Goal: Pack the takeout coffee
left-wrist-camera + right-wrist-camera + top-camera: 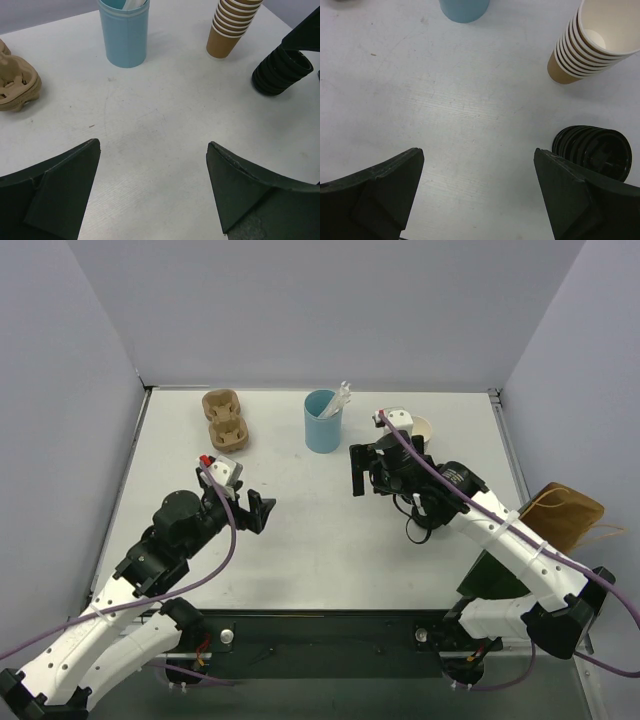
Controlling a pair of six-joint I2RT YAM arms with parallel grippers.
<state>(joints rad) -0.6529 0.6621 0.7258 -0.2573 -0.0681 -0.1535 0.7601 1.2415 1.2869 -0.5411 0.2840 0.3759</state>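
No takeout coffee, meaning a tan cup with a black lid on it, shows in any view. My left gripper (pixel 258 510) (pixel 152 145) hangs open over bare table left of centre, nothing between its fingers. My right gripper (pixel 357 472) (pixel 479 150) is also open and empty, over the table right of centre. A stack of tan paper cups with cream rims (pixel 590 45) (pixel 232 30) stands just beyond and right of the right gripper. A stack of black lids (pixel 592 150) (pixel 280 70) sits next to the right gripper's right finger.
A light-blue cup with white sticks (pixel 322 420) (pixel 124 32) stands at the back centre. A brown cardboard cup carrier (pixel 224 420) (pixel 17 85) lies at the back left. A brown paper bag (pixel 565 515) and something dark green (pixel 498 578) sit off the table's right edge.
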